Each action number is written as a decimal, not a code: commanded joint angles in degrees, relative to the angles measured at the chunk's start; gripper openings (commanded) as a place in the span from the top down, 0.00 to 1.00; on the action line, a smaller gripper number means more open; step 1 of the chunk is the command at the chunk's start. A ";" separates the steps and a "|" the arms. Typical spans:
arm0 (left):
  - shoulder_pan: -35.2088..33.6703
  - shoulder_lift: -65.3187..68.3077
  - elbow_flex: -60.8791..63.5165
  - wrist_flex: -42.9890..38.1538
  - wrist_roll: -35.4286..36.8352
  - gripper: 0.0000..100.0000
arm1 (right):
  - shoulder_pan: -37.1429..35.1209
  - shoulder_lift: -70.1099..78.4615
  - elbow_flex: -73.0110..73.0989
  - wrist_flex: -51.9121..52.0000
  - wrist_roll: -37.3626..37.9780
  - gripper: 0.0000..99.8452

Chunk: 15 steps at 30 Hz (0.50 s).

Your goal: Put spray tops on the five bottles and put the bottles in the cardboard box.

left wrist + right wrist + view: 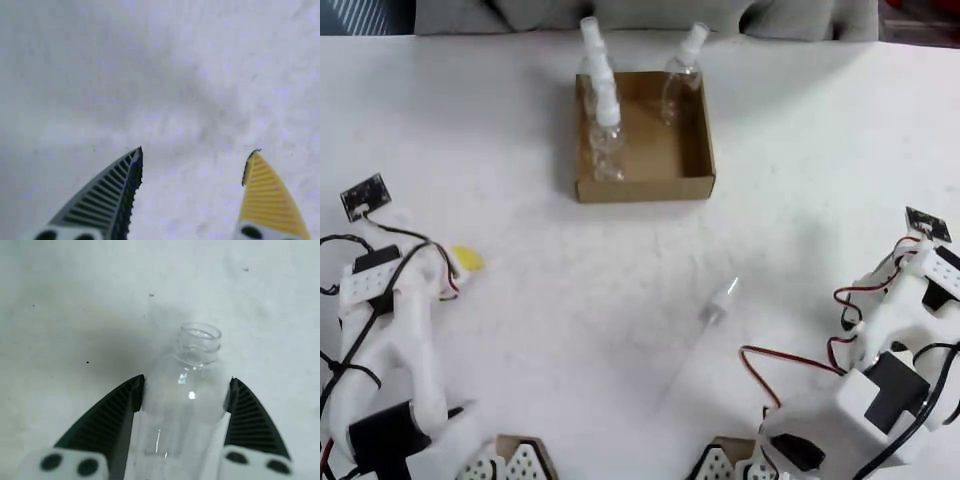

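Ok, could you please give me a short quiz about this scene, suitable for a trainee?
1. How many clear plastic bottles are in the brown cardboard box?
2. True or false: the left tool grips a white spray top.
3. The clear bottle in the right tool has: A) a spray top fitted, B) a bare open neck, C) a yellow cap.
Key: 1 four; 2 false; 3 B.

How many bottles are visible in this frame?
5. Four stand in the box: three by its left wall, one far right. One topless bottle is in the right end effector.
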 commanded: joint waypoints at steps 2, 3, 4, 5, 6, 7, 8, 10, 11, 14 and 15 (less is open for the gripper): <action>0.75 -2.68 -0.53 -1.23 -0.70 0.68 | -1.01 -0.40 -2.46 0.40 -0.79 0.81; 0.75 -2.68 -0.53 -1.23 -0.70 0.68 | -1.36 -0.40 -2.46 0.31 -0.79 0.81; 0.75 -2.68 -0.53 -1.23 -0.70 0.68 | -1.71 -0.22 -2.46 0.31 -0.79 0.82; 0.75 -2.68 -0.53 -1.23 -0.70 0.68 | -2.33 -0.22 -2.46 0.31 -0.62 0.84; 0.75 -2.68 -0.53 -1.23 -0.70 0.68 | -3.12 -0.31 -2.46 0.31 -0.26 0.87; 0.75 -2.68 -0.53 -1.23 -0.70 0.68 | -4.09 -0.57 -2.46 -0.22 0.26 0.90; 0.75 -2.68 -0.53 -1.23 -0.70 0.68 | -5.14 -0.66 -2.46 -1.01 2.20 0.93; 0.75 -2.68 -0.53 -1.23 -0.70 0.68 | -7.43 -0.66 -2.46 -1.36 8.18 0.96; 0.75 -2.68 -0.53 -1.23 -0.70 0.68 | -8.57 -0.40 -2.46 -1.36 11.34 0.95; 0.75 -2.68 -0.53 -1.23 -0.70 0.68 | -9.98 -0.22 -2.37 -1.45 16.62 0.89; 0.75 -2.68 -0.53 -1.23 -0.70 0.68 | -9.98 -0.31 -2.37 -1.54 16.79 0.85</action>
